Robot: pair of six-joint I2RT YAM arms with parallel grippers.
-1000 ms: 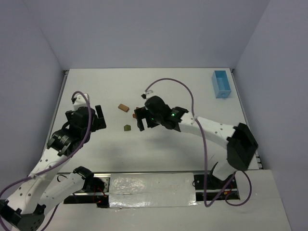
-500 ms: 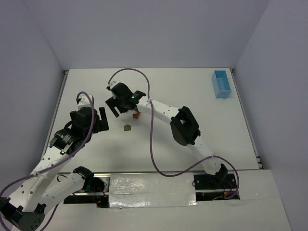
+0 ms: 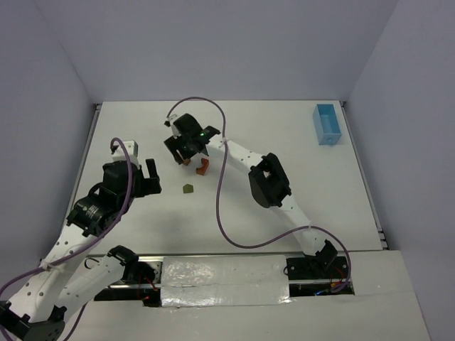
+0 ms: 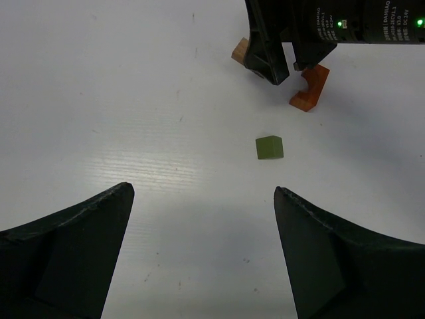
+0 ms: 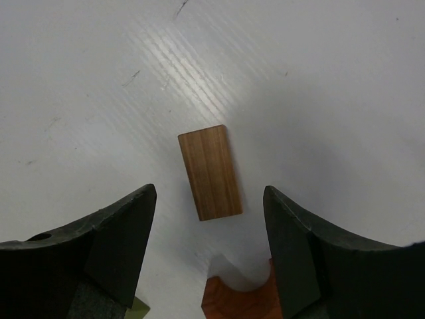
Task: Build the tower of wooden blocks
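Observation:
No tower shows; the wood blocks lie apart on the white table. A brown flat block [image 5: 209, 171] lies just ahead of my open right gripper [image 5: 209, 194], between its fingertips but untouched. The reddish-orange arch [image 3: 202, 167] stands just to the right of that gripper, and also shows in the right wrist view [image 5: 239, 300] and the left wrist view [image 4: 309, 88]. The olive green cube [image 3: 188, 189] sits alone in front of my left gripper [image 3: 149, 180], also in the left wrist view [image 4: 269, 147]. The left gripper [image 4: 202, 193] is open and empty. My right gripper [image 3: 182, 155] hovers over the brown block [image 4: 239, 50].
A light blue box [image 3: 327, 124] stands at the far right of the table. The right arm [image 3: 266, 181] stretches across the middle from its base at the near right. Grey walls close in the table's sides and back.
The right gripper moved left from the arch to above the brown block, then slightly back right. The arch stayed on the table. The left arm shifted a little.

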